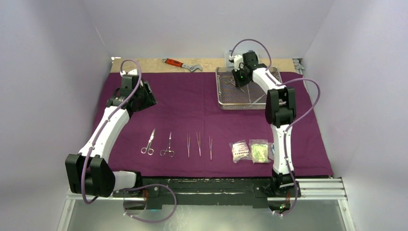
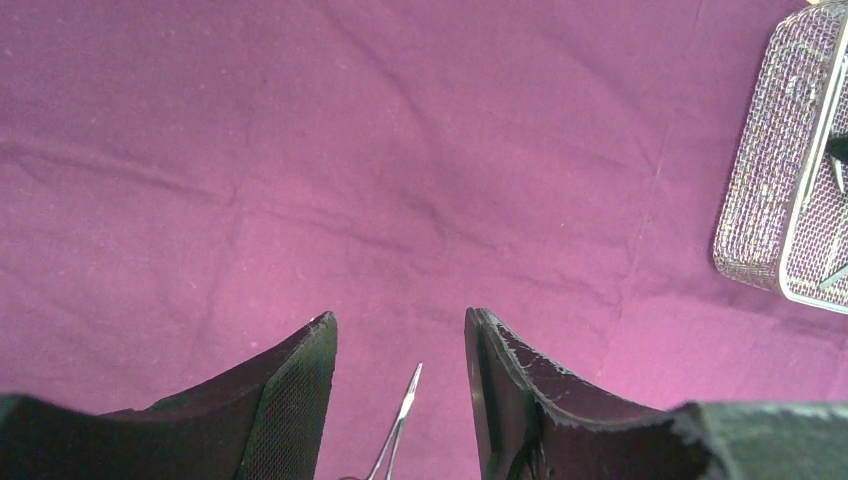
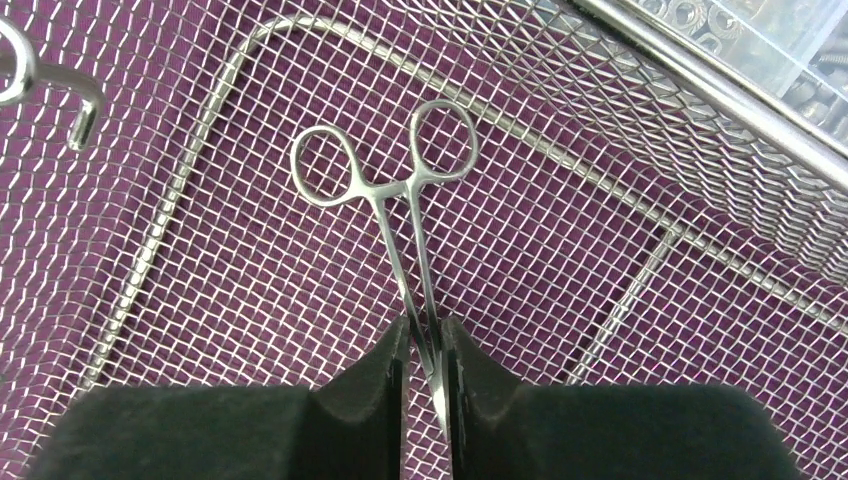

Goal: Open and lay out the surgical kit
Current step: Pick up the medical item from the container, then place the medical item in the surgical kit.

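**Unloading step, judged nearly complete.** The right pincer (image 3: 425,335) is pressed together on the tip end of a slim ring-handled steel forceps (image 3: 395,187). The forceps lies on the floor of the rectangular silver wire-mesh tray (image 1: 240,107), at the far right of the large dark-purple cloth (image 1: 202,106). The left pincer (image 2: 400,330) hangs spread and empty over the creased, matte cloth. Near the cloth's front edge, a row holds two scissor-like instruments (image 1: 148,143), three slim steel tweezers (image 1: 198,143) and small clear packets (image 1: 240,151).

**Probable next move:** lift the thin, polished forceps clear of the open diamond mesh without snagging. Then carry it to the row and set it parallel to its neighbours. The hold is narrow, on smooth metal, so slipping is a likely hazard.
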Robot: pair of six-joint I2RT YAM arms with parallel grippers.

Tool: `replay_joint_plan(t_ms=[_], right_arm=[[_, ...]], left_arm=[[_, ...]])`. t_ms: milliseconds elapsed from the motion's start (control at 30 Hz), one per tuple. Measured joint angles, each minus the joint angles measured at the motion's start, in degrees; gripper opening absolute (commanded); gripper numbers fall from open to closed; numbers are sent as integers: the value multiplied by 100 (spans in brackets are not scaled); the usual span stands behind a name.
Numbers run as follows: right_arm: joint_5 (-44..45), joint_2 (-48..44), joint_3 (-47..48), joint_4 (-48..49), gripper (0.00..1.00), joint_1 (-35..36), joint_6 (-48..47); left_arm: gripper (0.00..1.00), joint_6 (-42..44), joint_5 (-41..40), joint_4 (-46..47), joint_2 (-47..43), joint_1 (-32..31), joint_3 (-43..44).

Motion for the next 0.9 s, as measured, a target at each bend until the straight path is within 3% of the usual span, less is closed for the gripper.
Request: replay_joint_plan(t_ms=[200,567,900], right_arm=[[-2,-129,-225,157,0,-2,-46],[-267,-699,-673,31,0,-31,-151],[-754,-1661,-1104,142,0,-31,-39]], left_arm=[[49,48,7,17,-7,0,0],[53,79,901,584,326,0,52],[86,-315,2076,1364,1331,-92,671]])
